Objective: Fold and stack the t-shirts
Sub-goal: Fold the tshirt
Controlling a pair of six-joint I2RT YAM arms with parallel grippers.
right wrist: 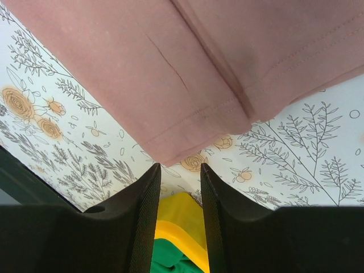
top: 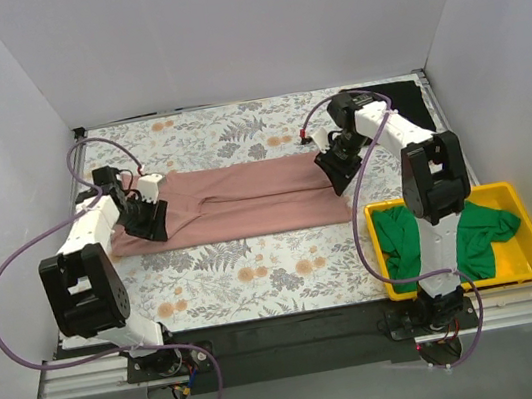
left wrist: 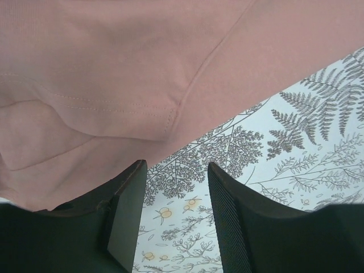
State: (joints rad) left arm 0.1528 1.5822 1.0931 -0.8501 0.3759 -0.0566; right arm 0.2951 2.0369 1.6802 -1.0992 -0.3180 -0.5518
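Note:
The dusty pink t-shirt (top: 246, 199) lies as a long folded strip across the middle of the floral cloth. My left gripper (top: 145, 220) hovers at its left end, jaws open and empty; in the left wrist view the gripper (left wrist: 176, 166) shows only floral cloth in its gap, and the pink shirt (left wrist: 142, 62) lies just ahead. My right gripper (top: 336, 172) is over the strip's right end. In the right wrist view it (right wrist: 180, 168) is open and empty, just short of the pink hem corner (right wrist: 170, 114). The black t-shirt (top: 405, 103) lies at the back right. The green t-shirt (top: 476, 237) sits crumpled in the bin.
A yellow plastic bin (top: 531, 241) stands at the front right beside the right arm's base; its rim (right wrist: 176, 232) shows below the right jaws. White walls close in the table on three sides. Purple cables loop off both arms.

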